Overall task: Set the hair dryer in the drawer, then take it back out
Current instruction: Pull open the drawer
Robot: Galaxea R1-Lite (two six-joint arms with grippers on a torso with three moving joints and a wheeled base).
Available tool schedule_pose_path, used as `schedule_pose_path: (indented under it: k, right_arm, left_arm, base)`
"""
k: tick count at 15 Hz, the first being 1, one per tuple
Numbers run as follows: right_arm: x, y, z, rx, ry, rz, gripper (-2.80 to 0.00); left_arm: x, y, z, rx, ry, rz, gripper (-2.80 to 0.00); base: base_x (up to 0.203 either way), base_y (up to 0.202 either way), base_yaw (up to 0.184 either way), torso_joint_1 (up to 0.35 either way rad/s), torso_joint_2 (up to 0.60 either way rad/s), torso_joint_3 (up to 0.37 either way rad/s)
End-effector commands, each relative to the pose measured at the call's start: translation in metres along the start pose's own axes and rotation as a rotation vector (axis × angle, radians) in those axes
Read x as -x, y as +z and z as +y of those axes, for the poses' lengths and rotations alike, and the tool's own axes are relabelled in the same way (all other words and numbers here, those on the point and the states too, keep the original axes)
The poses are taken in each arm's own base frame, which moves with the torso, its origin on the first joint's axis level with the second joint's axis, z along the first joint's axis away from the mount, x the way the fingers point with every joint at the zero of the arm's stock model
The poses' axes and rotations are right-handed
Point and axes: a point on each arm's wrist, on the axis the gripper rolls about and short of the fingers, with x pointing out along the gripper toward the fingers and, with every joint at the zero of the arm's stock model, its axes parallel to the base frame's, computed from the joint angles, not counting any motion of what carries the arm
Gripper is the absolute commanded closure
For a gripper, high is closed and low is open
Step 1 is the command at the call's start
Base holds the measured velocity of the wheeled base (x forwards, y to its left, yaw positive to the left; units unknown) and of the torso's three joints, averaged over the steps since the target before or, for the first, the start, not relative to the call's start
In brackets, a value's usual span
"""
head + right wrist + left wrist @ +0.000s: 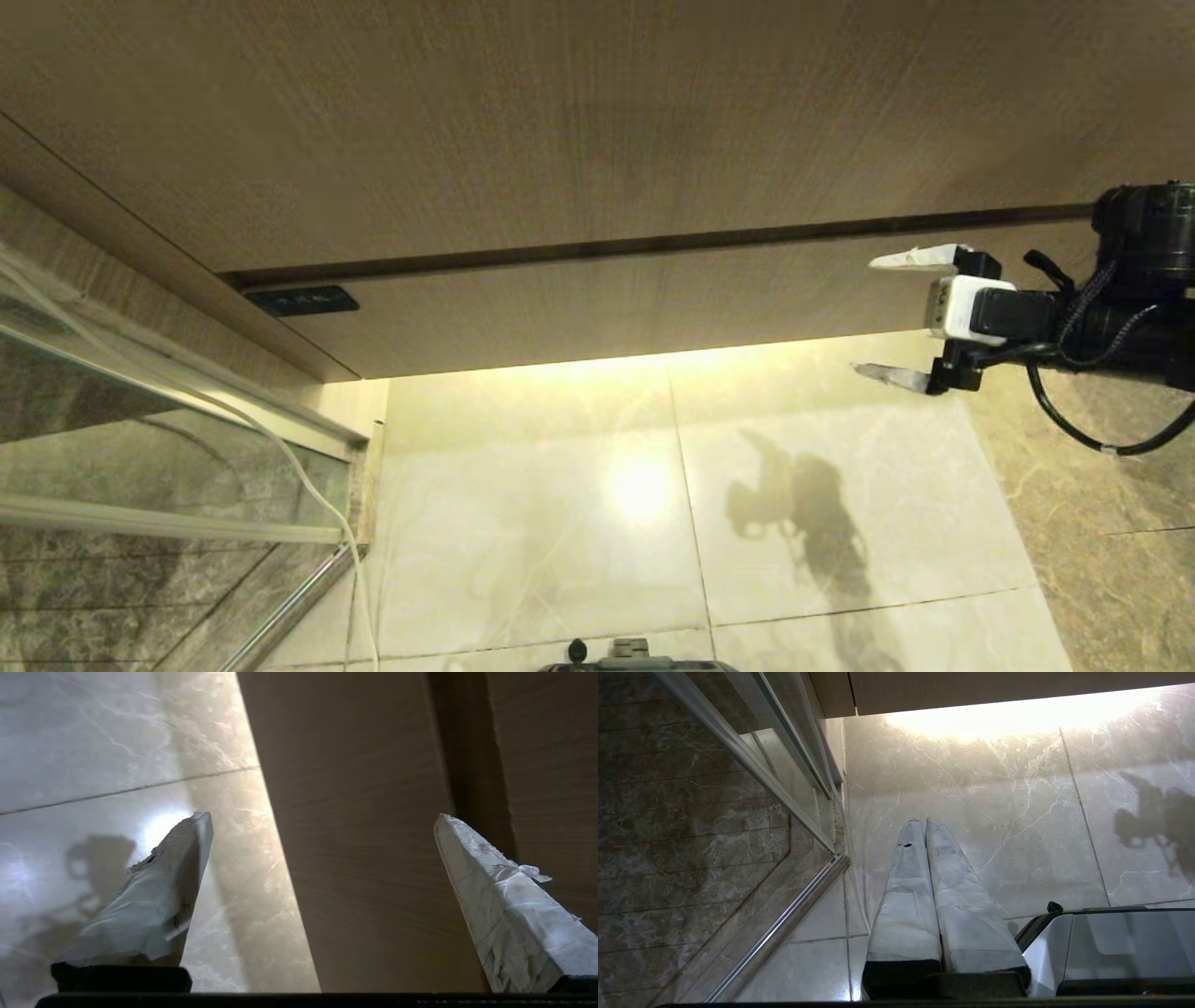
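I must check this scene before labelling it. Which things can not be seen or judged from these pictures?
- Hair dryer: in no view.
- Drawer inside: hidden in head view by its shut front.
- Right arm: cut off by head view's right edge behind the open right end effector.
- Small dark label on drawer front: markings too small in head view.
- Robot base: cut off by left wrist view's edge.

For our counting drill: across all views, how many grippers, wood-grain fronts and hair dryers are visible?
Grippers: 2, left gripper shut, right gripper open
Wood fronts: 2, panel, drawer
Hair dryers: 0
Total: 4
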Motion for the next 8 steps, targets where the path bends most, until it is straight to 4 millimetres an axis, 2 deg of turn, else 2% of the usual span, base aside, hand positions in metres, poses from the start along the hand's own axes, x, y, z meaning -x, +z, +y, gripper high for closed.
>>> schedule_pose_path:
  k: [1,4,8]
  right_arm:
    - [-0.011,-0.005,-0.011,-0.010,-0.026,0.024,-2.80]
    - [-0.022,-0.005,-0.026,-0.037,-0.049,0.044,-2.80]
    - [-0.030,-0.009,-0.031,-0.055,-0.036,0.065,-2.80]
  left_arm:
    - [0.000,0.000,0.000,0.000,0.000,0.001,0.00]
    - [0.000,0.000,0.000,0.000,0.000,0.001,0.00]
    - [0.000,0.000,0.000,0.000,0.000,0.001,0.00]
  base:
    - [0.000,0.000,0.000,0.000,0.00,0.000]
    - [0.000,0.000,0.000,0.000,0.00,0.000]
    - [0.000,0.000,0.000,0.000,0.00,0.000]
